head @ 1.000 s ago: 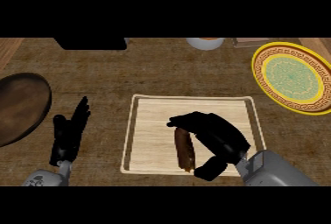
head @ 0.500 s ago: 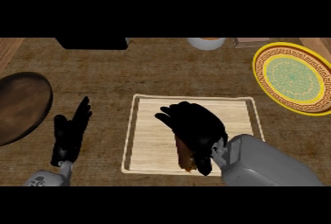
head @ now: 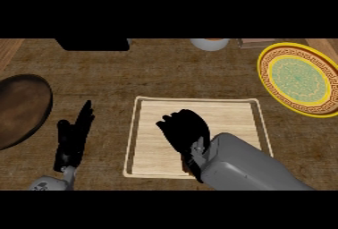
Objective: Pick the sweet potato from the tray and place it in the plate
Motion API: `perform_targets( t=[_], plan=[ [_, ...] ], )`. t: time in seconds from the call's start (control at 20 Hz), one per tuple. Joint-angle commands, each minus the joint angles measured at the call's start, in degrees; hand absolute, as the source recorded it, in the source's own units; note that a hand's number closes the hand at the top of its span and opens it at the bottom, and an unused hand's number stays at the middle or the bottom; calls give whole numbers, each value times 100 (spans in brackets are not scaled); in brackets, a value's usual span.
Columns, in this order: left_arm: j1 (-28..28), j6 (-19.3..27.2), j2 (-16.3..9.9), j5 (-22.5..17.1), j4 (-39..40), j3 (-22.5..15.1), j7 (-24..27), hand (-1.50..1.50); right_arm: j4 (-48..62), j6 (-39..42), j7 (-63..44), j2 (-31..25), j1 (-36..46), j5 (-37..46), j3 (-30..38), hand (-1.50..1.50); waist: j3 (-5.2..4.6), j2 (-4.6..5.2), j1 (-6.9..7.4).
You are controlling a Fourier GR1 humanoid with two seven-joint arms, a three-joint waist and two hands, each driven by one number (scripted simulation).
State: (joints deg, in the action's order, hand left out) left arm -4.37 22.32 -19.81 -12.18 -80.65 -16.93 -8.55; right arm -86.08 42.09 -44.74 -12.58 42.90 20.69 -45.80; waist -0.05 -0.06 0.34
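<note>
Over the tray [head: 148, 134], the right hand [head: 185, 132] has come down and now hides most of the sweet potato; its grip cannot be told.

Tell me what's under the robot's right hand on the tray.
The black right hand lies over the pale wooden tray, whose bare boards show around it. The sweet potato beneath the hand is mostly covered, with only a brown bit showing by the wrist.

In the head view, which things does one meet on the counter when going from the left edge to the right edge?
Brown plate → left hand, resting open → tray → right hand, over the tray → yellow plate.
</note>
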Motion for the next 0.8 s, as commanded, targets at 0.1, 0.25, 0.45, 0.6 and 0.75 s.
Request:
perform_targets(
  t=[0.1,0.25,0.45,0.6,0.75],
  plan=[
    [-244,-103,130,144,140,224,-150,0,461,344,-162,492,-204,449,49,-150,4,9,-19],
    [52,-154,106,188,-236,203,-274,0,820,553,363,260,7,624,385,-150,5,10,15],
    [237,-244,188,355,-331,270,-206,0,687,756,121,824,-270,857,365,-150,4,4,2],
    [338,-269,323,478,-277,236,-158,0,78,1057,-73,603,-737,921,373,-150,4,-3,-28],
    [-216,-474,116,413,-285,623,-687,0,159,956,263,557,-792,1186,564,-150,5,2,-37]
  ],
)
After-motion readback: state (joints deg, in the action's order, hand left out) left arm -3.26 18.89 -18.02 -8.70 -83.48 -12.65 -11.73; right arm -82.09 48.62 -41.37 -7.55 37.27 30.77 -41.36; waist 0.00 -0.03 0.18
